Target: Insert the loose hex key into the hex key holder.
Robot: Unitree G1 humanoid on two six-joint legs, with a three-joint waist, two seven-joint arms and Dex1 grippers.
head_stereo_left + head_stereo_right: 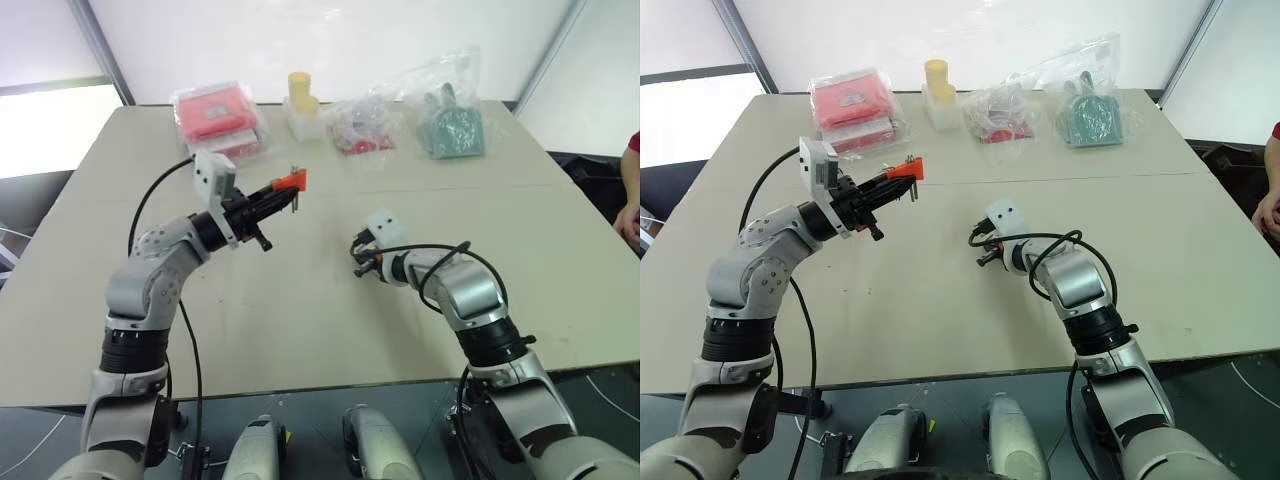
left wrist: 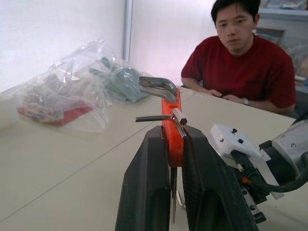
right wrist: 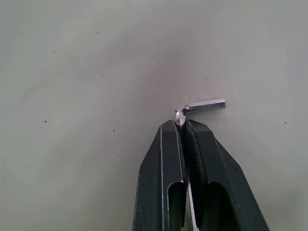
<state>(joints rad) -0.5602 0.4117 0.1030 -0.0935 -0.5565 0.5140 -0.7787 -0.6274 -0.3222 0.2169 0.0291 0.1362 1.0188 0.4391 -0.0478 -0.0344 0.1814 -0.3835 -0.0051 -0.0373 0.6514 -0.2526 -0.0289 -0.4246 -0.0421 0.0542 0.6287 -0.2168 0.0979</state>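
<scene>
Two grippers over the beige table (image 1: 300, 330), left of centre and just right of centre in the left eye frame. Left gripper (image 1: 283, 198) raised, fingers pinched on the orange hex key holder (image 1: 290, 181), dark keys jutting from the block, bagged items along the upper edge behind. Right gripper (image 3: 182, 126) low at the tabletop, fingers pressed together on the loose hex key (image 3: 204, 106), short bent end poking out beyond the tips.

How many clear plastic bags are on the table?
3, all along the far edge: one with red packets at far left, one with small red parts in the middle, one with a teal item at right. None seems hidden.
</scene>
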